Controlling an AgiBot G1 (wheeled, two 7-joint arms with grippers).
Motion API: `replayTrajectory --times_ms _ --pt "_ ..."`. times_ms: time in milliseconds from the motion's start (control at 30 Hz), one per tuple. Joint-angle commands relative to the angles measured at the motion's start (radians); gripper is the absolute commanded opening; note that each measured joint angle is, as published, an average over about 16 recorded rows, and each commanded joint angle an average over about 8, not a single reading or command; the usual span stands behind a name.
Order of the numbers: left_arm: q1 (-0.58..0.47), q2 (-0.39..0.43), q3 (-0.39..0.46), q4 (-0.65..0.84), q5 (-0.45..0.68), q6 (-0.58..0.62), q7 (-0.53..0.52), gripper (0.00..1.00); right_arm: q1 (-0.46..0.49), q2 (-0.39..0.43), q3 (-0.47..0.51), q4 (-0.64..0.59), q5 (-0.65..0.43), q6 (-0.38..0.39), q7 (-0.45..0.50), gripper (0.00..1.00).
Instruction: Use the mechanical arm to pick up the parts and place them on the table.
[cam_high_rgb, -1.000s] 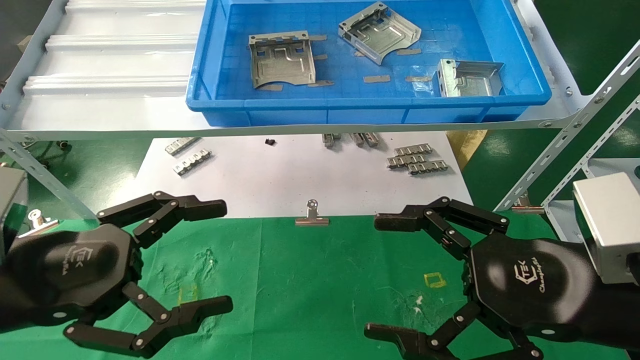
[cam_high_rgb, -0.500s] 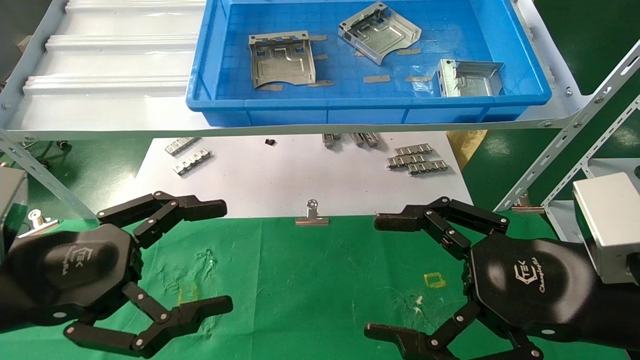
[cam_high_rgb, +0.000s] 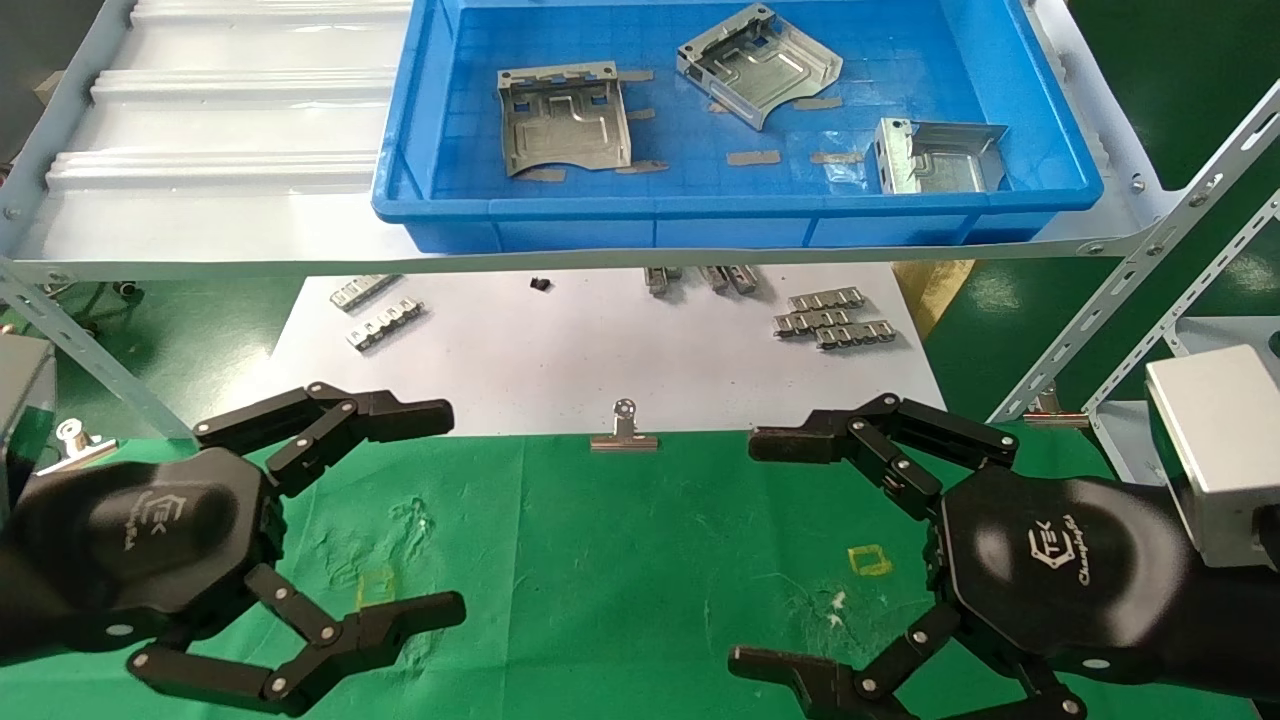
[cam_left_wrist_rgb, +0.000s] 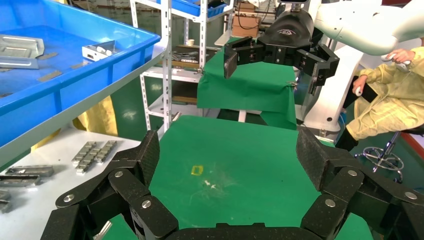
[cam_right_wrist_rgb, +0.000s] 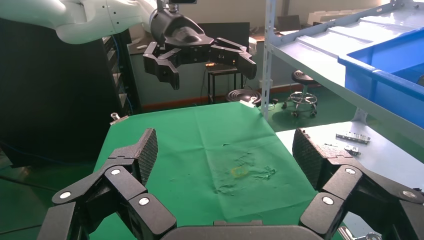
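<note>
Three grey stamped metal parts lie in a blue bin (cam_high_rgb: 740, 215) on the shelf: one at the left (cam_high_rgb: 565, 118), one in the middle (cam_high_rgb: 758, 62), one at the right (cam_high_rgb: 940, 155). My left gripper (cam_high_rgb: 440, 515) hovers open and empty over the green cloth table (cam_high_rgb: 640, 560) at its left. My right gripper (cam_high_rgb: 765, 555) hovers open and empty over the cloth at its right. The two claws face each other across the cloth. In the left wrist view my own fingers (cam_left_wrist_rgb: 147, 155) frame the cloth and the right gripper (cam_left_wrist_rgb: 277, 55) shows farther off.
A pale grey ribbed shelf (cam_high_rgb: 200, 150) carries the bin above a white sheet (cam_high_rgb: 600, 350) with small ridged metal strips (cam_high_rgb: 830, 318). A silver binder clip (cam_high_rgb: 624, 432) holds the cloth's far edge. A perforated shelf upright (cam_high_rgb: 1130, 270) slants at the right.
</note>
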Motion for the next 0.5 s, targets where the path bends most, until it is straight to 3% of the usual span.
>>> replayTrajectory --times_ms 33,167,200,500 --pt "0.000 0.000 0.000 0.000 0.000 0.000 0.000 0.53 0.000 0.000 0.000 0.000 0.000 0.000 0.000 1.00" --pt "0.000 0.000 0.000 0.000 0.000 0.000 0.000 0.05 0.000 0.000 0.000 0.000 0.000 0.000 0.000 1.00" --pt "0.000 0.000 0.000 0.000 0.000 0.000 0.000 0.00 0.000 0.000 0.000 0.000 0.000 0.000 0.000 1.00" --pt "0.000 0.000 0.000 0.000 0.000 0.000 0.000 0.00 0.000 0.000 0.000 0.000 0.000 0.000 0.000 1.00"
